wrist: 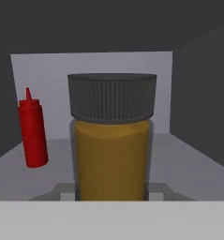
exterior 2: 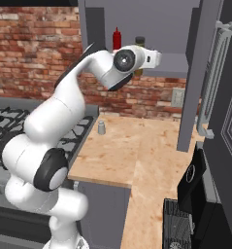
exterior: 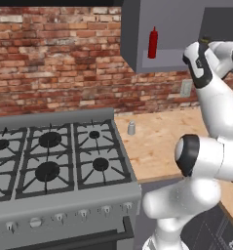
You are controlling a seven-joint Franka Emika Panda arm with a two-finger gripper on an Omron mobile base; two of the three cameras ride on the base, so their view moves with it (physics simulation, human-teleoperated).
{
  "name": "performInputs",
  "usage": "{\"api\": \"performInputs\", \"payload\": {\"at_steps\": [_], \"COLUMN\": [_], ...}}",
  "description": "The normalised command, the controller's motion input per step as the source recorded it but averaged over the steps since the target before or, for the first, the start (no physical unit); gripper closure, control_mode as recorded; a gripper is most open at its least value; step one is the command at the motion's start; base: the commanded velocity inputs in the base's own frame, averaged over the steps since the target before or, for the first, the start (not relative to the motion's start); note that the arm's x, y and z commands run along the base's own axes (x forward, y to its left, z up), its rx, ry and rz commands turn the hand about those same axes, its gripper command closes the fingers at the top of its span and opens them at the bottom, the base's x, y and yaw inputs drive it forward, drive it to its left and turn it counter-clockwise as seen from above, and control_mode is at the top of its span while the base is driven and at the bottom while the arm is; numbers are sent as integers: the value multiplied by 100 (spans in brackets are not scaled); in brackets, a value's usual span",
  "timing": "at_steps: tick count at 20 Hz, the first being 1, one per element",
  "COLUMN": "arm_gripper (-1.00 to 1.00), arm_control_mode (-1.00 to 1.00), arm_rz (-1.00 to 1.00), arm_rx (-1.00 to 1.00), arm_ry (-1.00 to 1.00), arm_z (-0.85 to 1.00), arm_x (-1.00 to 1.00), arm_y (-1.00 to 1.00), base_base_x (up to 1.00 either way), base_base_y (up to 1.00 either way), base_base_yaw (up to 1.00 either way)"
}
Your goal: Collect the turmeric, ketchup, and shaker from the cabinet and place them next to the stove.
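The turmeric (wrist: 111,159), a mustard-brown bottle with a dark ribbed cap, stands upright close in front of the hand camera inside the cabinet (wrist: 188,159). My gripper (wrist: 111,193) is shut on its lower body, one finger on each side. Its base is hidden, so I cannot tell whether it rests on the shelf. The red ketchup (wrist: 33,133) stands on the shelf to its left, apart from it, and shows as the ketchup (exterior: 152,43) in the cabinet (exterior: 137,58). The pale shaker (exterior: 131,128) stands on the wooden counter just right of the stove (exterior: 49,161).
The cabinet's side walls and back wall close in around the hand. A wooden counter (exterior 2: 137,151) runs right of the stove, with a brick wall (exterior: 49,58) behind. A tall dark unit (exterior 2: 224,121) stands at the far right.
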Motion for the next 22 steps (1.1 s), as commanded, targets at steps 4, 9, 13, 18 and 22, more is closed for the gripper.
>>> {"api": "performInputs", "payload": {"at_steps": [4,9,13,18,22], "arm_gripper": [100,100,100,100,100], "arm_control_mode": [-100,-100,-100,-100,-100], "arm_rz": [0,9,16,24,27], "arm_rx": [0,-2,-5,-5,-3], "arm_ry": [0,0,0,2,8], "arm_z": [-17,-44,-61,-74,-79], "arm_x": [-71,-76,-67,-44,-4], "arm_y": [0,10,32,56,86], "base_base_x": [0,0,0,0,0], "base_base_y": [0,0,0,0,0], "base_base_yaw": [0,0,0,0,0]}}
